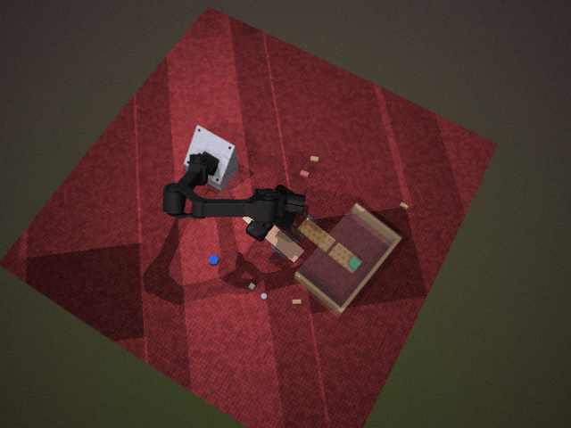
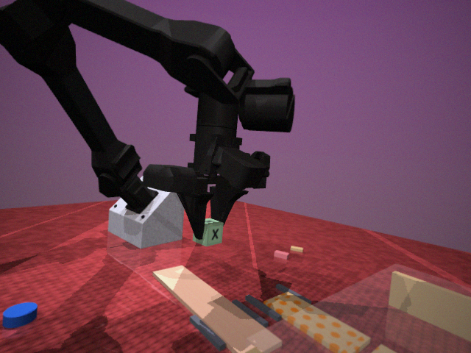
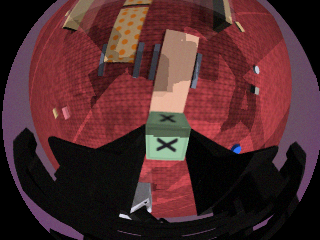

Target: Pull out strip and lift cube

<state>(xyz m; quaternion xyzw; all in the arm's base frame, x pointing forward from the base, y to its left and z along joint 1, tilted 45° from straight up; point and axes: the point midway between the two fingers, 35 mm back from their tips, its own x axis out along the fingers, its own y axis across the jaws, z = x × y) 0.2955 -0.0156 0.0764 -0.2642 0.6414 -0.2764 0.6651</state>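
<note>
The hand grips the green cube marked X, held clear above the worktop. The plain tan strip lies below, beside the dotted strip.

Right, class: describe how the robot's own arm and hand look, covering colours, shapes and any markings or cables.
The arm is matte black throughout, built from chunky, faceted links with rounded joint housings. Its hand ends in two black fingers that taper to wedge-like points. No cables, labels or markings show. It rises from a pale grey, wedge-shaped base block with small dark screw dots.
</note>
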